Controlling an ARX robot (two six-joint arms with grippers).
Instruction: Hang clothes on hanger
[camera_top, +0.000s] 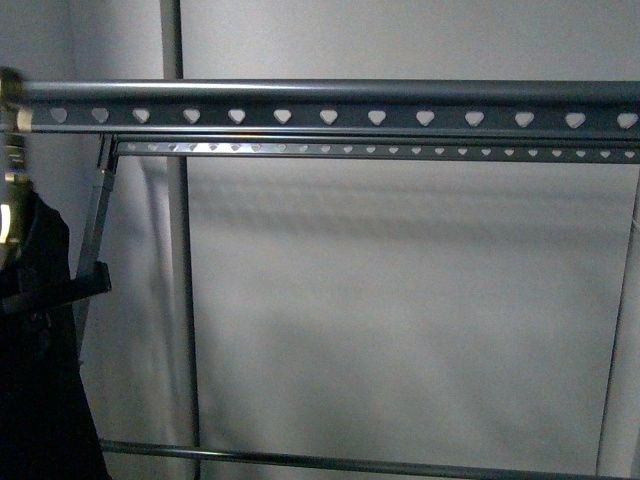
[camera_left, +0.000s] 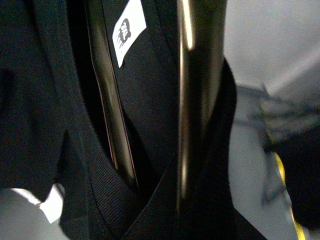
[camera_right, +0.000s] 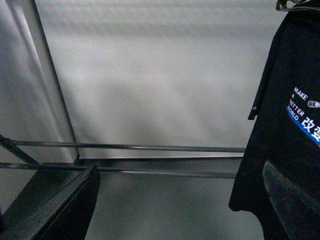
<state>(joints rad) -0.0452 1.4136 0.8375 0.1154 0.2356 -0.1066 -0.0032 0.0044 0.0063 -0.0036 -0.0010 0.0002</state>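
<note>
Grey wall (camera_top: 400, 320), hanger (camera_top: 330, 105), clothes (camera_top: 40, 380) hanging left

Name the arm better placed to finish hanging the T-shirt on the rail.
Left. The T-shirt hangs at the left end of the rail, and the left wrist camera is pressed close against its collar. The right gripper is open, empty and apart from it.

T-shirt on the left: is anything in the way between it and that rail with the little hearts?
Nothing visible is. The black T-shirt hangs by the left end of the heart-hole rail, lower than it, with no object between them.
</note>
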